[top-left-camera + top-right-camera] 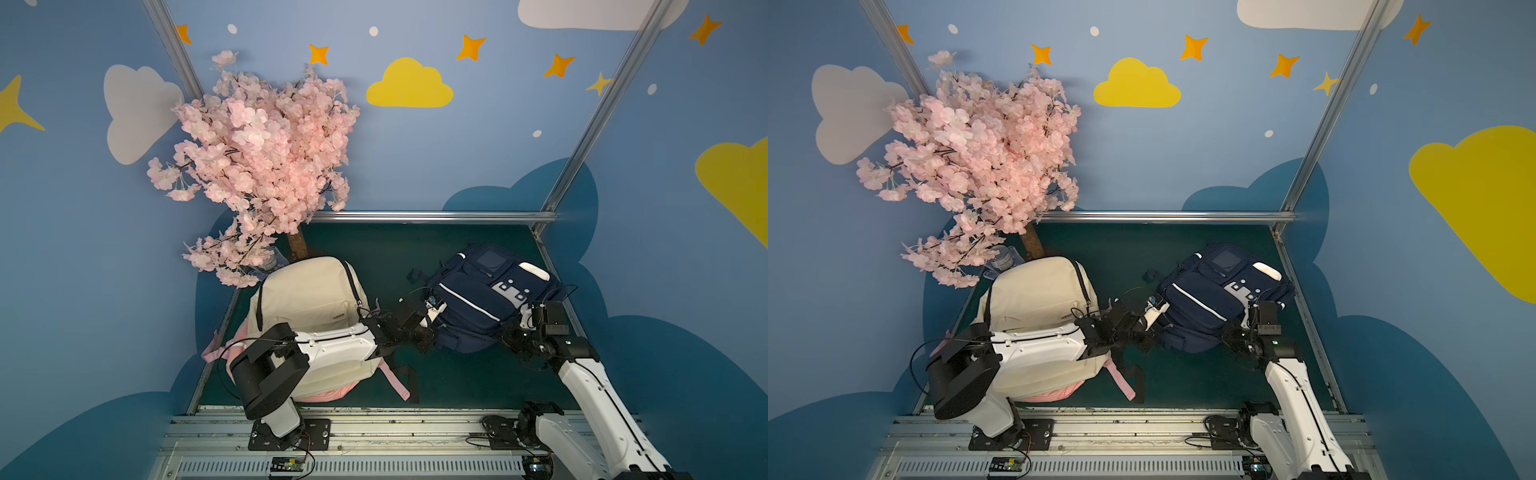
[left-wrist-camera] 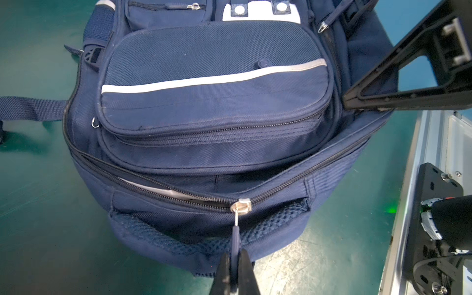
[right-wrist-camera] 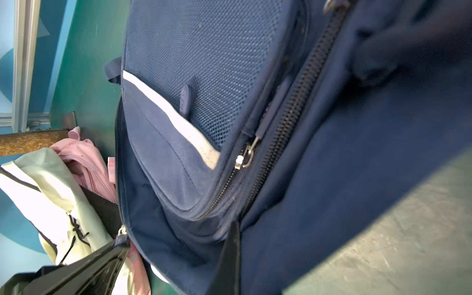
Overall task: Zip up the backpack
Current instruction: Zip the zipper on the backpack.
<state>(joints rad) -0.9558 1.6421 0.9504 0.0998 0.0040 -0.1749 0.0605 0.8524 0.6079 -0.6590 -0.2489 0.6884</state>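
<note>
The left claw was clamped on the zipper pull, the right claw sat closed at the backpack's side; a skewed tug could have slipped the pull free or dragged the backpack.

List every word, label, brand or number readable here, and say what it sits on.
No text here can be read.
Orange label on the cream backpack: too small to read.
White patch on the navy backpack: only snaps, no lettering visible.
</note>
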